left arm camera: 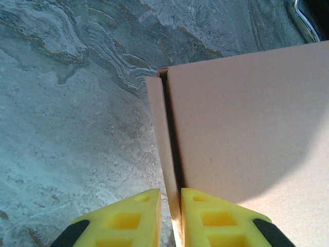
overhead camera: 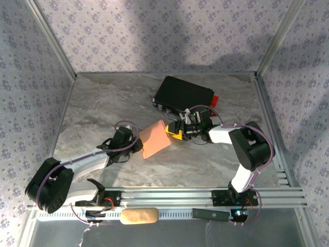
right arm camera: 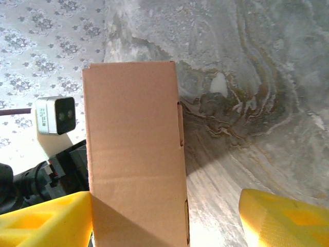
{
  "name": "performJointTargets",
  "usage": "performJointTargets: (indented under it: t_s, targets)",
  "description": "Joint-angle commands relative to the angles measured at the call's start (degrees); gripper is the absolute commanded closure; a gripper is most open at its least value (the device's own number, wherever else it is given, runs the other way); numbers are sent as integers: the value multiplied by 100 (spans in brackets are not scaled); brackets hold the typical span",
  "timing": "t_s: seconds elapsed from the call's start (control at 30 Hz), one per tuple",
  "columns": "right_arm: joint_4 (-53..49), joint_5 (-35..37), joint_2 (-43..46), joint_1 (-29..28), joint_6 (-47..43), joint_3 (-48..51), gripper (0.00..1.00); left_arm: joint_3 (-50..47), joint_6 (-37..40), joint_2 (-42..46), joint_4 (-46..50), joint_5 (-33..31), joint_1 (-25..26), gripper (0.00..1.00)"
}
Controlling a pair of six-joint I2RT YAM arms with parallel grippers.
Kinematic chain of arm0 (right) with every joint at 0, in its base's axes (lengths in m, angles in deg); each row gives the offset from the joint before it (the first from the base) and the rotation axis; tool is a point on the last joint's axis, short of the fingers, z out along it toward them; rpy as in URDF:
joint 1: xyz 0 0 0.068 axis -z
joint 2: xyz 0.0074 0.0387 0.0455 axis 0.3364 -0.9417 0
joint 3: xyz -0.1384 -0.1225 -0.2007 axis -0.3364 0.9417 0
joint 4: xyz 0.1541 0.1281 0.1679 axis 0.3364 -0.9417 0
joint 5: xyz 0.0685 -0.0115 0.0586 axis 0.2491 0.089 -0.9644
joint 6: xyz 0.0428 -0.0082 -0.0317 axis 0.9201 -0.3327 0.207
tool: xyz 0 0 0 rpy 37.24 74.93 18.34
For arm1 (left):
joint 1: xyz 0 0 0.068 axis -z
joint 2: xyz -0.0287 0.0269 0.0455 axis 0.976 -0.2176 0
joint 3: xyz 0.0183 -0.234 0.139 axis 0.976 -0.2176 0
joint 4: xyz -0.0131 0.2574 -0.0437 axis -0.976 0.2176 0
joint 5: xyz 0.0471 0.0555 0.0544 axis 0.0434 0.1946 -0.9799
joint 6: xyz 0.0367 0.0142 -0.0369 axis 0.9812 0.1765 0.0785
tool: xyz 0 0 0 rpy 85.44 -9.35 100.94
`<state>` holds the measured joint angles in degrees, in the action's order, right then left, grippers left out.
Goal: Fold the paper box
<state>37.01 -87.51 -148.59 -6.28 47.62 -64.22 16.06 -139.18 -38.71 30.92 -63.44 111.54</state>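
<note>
The paper box [overhead camera: 156, 138] is thin salmon-tan cardboard, folded up into a small rectangular form. It sits over the middle of the marble-patterned table [overhead camera: 103, 103], tilted, between the two grippers. Whether its underside touches the table cannot be told.

Right wrist view: one long plain panel of the paper box [right arm camera: 134, 154], matt, with faint creases running across it. A seam with small notches runs down its right-hand edge.

Left wrist view: a broad unprinted panel of the paper box [left arm camera: 247, 134] with a narrow strip beside it. A dark slit separates the two, and a shadow covers the upper left part of the panel.

The left gripper [overhead camera: 141, 145] meets the box at its near-left edge. From its own camera, the left gripper [left arm camera: 174, 216] has its yellow fingers [left arm camera: 134, 218] pinched together on the thin cardboard strip, grasping the box.

The right gripper [overhead camera: 174, 131] stands at the box's far-right end. From its wrist camera, the right gripper [right arm camera: 164, 221] is spread wide. One yellow finger [right arm camera: 46, 221] lies against the panel; the other is well apart from it, with bare table between, so nothing is clamped.

A small white camera module [right arm camera: 55, 116] shows past the box. A black case [overhead camera: 185, 95] lies on the table just behind the right gripper. A tan oblong block [overhead camera: 139, 216] rests at the near edge, in front of the aluminium rail [overhead camera: 205, 195].
</note>
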Motion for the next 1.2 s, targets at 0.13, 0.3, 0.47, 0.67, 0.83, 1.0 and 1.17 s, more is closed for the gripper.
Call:
performJointTargets:
  t_s: [0.13, 0.3, 0.47, 0.67, 0.83, 1.0, 1.17]
  targets:
    - [219, -244, 59, -1, 175, -42, 24, 41, 160, 78, 387, -21, -38, 83]
    - [210, -251, 334, 5, 201, -12, 22, 60, 179, 146, 440, -35, -36, 83]
    - [-251, -318, 215, -136, -137, -288, 21, 104, 196, 140, 471, -30, -31, 83]
    - [-680, -399, -84, -262, -438, -648, 21, 167, 230, 131, 532, -21, -35, 83]
    - [-1258, -375, -142, -417, -838, -992, 21, 183, 256, 151, 573, -30, -31, 83]
    - [-1593, -374, -320, -464, -937, -1238, 28, 206, 264, 158, 598, -31, -36, 83]
    - [-1235, -423, -530, -416, -474, -1189, 42, 245, 310, 267, 637, -39, -36, 80]
